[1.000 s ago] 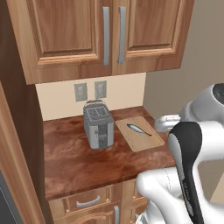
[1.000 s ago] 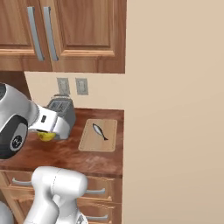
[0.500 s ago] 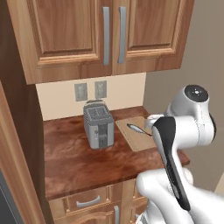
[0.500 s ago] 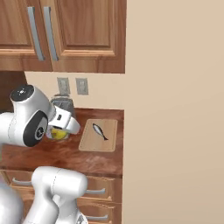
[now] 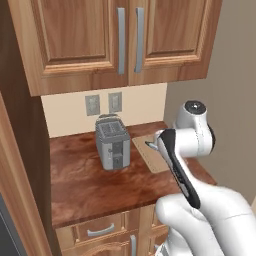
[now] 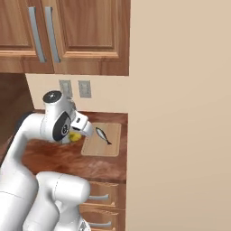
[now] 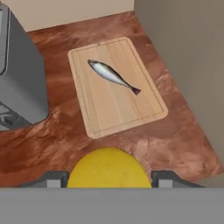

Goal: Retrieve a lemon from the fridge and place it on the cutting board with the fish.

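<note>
My gripper (image 7: 108, 178) is shut on the lemon (image 7: 108, 168), a bright yellow round fruit sitting between the two dark fingertips (image 7: 54, 178). From the right base, the lemon (image 6: 74, 136) hangs in the gripper (image 6: 77, 134) above the counter, just left of the cutting board (image 6: 101, 146). The light tan cutting board (image 7: 109, 105) lies ahead of the hand with a small silver fish (image 7: 111, 75) on it. From the left base, the arm covers part of the cutting board (image 5: 150, 155). The fridge is out of view.
A grey metal toaster (image 5: 113, 142) stands on the reddish-brown counter (image 5: 85, 185) left of the board, close to the hand's left side as the toaster (image 7: 19, 83). A beige wall (image 6: 180, 113) bounds the counter on the right. Wooden cabinets (image 5: 120, 40) hang overhead.
The arm has swung across the counter toward the cutting board, carrying the lemon with it. The board, fish and toaster have stayed put.
</note>
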Controlling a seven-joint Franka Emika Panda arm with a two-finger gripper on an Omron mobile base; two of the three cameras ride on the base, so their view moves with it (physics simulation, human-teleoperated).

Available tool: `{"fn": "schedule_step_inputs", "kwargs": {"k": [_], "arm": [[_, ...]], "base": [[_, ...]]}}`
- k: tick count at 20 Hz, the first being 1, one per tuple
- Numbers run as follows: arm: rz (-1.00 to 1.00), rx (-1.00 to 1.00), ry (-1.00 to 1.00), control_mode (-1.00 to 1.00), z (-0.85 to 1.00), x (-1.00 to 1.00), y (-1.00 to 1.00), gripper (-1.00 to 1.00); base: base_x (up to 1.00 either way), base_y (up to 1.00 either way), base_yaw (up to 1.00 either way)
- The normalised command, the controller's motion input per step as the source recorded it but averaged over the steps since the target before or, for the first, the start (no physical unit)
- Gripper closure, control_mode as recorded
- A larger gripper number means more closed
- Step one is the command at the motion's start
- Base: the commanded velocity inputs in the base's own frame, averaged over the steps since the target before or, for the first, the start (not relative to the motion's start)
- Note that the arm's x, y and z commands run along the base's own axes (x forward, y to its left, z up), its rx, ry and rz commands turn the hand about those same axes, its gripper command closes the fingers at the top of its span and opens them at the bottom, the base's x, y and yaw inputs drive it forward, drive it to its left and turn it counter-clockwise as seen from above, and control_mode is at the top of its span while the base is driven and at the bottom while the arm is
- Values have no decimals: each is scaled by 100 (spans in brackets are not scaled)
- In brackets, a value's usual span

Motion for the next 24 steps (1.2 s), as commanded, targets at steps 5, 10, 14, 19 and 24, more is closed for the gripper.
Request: {"fn": "schedule_step_inputs", "kwargs": {"k": [5, 10, 14, 19, 24], "arm": [[-3, 0, 1, -100, -59, 69, 0, 100], [-3, 1, 10, -100, -53, 79, -3, 100], [-2, 0, 12, -100, -43, 70, 0, 100], [-3, 0, 10, -100, -43, 53, 0, 100], [-6, 0, 7, -100, -45, 25, -2, 100]], "base": [[0, 0, 0], [0, 0, 0], [0, 0, 0], [0, 0, 0], [0, 0, 0]]}}
